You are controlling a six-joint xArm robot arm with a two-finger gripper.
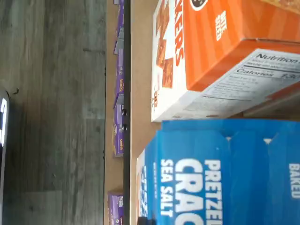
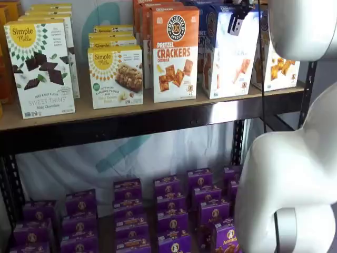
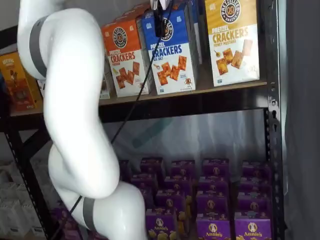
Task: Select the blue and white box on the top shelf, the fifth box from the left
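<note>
The blue and white box (image 2: pixel 231 52) stands on the top shelf (image 2: pixel 131 124), between an orange-topped carton and a yellow-topped one. It also shows in a shelf view (image 3: pixel 172 50), with "CRACKERS" in blue and orange squares. In the wrist view its blue top (image 1: pixel 225 173) fills much of the picture, close below the camera. My gripper (image 2: pixel 236 20) hangs at the box's upper front edge. In a shelf view only a black finger (image 3: pixel 158 22) shows against the box's blue top. No gap between fingers shows, so I cannot tell whether it is open or shut.
The orange-topped Pretzel Crackers carton (image 2: pixel 174 52) stands left of the blue box and the yellow-topped carton (image 3: pixel 232 40) right of it. Simple Mills boxes (image 2: pixel 116 76) stand further left. Purple boxes (image 2: pixel 168 211) fill the lower shelf. My white arm (image 3: pixel 75 100) crosses in front.
</note>
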